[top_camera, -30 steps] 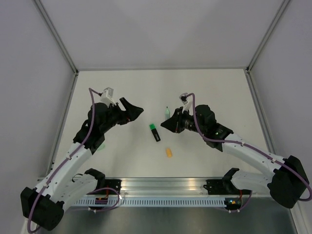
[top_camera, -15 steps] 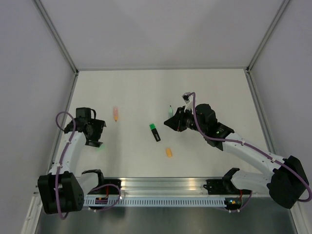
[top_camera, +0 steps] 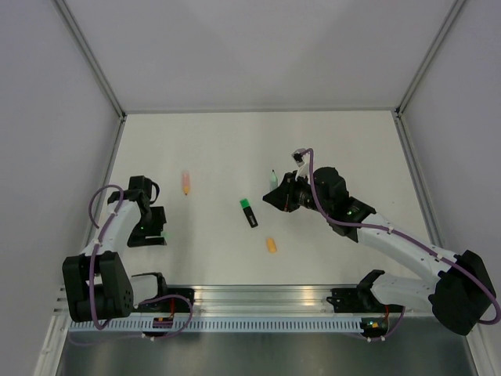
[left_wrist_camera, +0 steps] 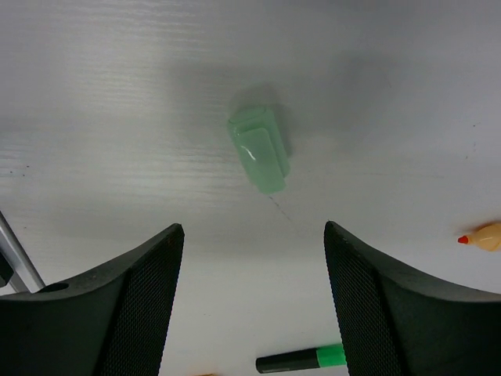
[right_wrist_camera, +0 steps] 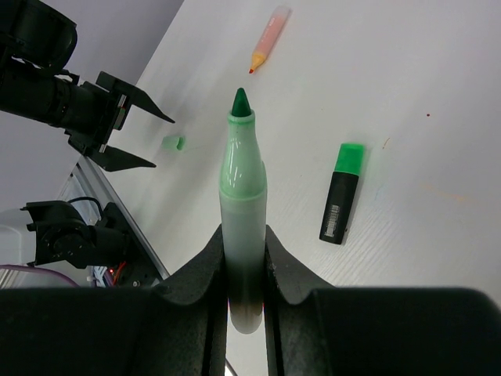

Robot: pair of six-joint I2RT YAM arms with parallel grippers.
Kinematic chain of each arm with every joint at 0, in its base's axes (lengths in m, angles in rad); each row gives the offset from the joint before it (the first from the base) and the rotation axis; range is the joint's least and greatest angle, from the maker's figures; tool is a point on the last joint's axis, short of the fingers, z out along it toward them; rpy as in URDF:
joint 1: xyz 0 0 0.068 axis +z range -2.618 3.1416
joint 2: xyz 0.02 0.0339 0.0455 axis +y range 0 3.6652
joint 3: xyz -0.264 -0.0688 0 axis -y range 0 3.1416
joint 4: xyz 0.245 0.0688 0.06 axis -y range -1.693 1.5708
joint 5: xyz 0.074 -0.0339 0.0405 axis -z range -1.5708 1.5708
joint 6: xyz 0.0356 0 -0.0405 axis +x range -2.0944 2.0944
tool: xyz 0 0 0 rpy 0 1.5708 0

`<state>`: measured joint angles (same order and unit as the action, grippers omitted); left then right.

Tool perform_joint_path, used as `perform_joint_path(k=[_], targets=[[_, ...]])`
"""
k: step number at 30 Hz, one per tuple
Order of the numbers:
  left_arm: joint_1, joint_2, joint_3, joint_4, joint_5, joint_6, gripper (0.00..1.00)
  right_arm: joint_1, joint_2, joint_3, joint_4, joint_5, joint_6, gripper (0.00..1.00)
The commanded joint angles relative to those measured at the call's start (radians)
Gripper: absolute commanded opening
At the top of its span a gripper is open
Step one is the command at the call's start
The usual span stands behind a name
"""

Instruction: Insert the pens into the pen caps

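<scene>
My right gripper (top_camera: 274, 197) (right_wrist_camera: 244, 235) is shut on a pale green pen (right_wrist_camera: 242, 180), uncapped, tip up and off the table; it also shows in the top view (top_camera: 272, 178). A pale green cap (left_wrist_camera: 258, 149) (right_wrist_camera: 174, 142) lies on the table just ahead of my open, empty left gripper (left_wrist_camera: 252, 227) (top_camera: 159, 227). A pink-orange pen (top_camera: 186, 182) (right_wrist_camera: 270, 37) lies uncapped at the left of centre. An orange-yellow cap (top_camera: 271, 245) lies near the front. A black marker with a green end (top_camera: 248, 212) (right_wrist_camera: 342, 192) lies in the middle.
The white table (top_camera: 235, 149) is walled at the back and both sides. A metal rail (top_camera: 266, 301) with the arm bases runs along the near edge. The left arm is folded back by the left wall.
My left arm has swung from the table's middle back to the left side, stopping with its open jaws facing the green cap. The pink-orange pen came into view. My right gripper hardly moved.
</scene>
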<state>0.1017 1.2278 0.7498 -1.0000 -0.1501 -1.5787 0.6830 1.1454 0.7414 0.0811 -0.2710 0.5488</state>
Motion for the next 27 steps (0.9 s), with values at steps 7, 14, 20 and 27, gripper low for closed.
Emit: perform_joint_path(k=[7, 14, 20, 27], targets=[[0.006, 0.056, 0.006, 0.0, -0.059, -0.119, 0.77, -0.003, -0.015, -0.002, 0.019, -0.023, -0.006, 0.0], [0.029, 0.076, -0.05, 0.057, -0.078, -0.15, 0.77, -0.003, 0.004, 0.001, 0.025, -0.043, -0.003, 0.0], [0.033, 0.094, -0.069, 0.09, -0.1, -0.145, 0.76, -0.002, -0.001, -0.001, 0.029, -0.051, 0.0, 0.0], [0.033, 0.119, -0.105, 0.121, -0.085, -0.179, 0.66, -0.003, 0.008, -0.004, 0.039, -0.062, 0.007, 0.0]])
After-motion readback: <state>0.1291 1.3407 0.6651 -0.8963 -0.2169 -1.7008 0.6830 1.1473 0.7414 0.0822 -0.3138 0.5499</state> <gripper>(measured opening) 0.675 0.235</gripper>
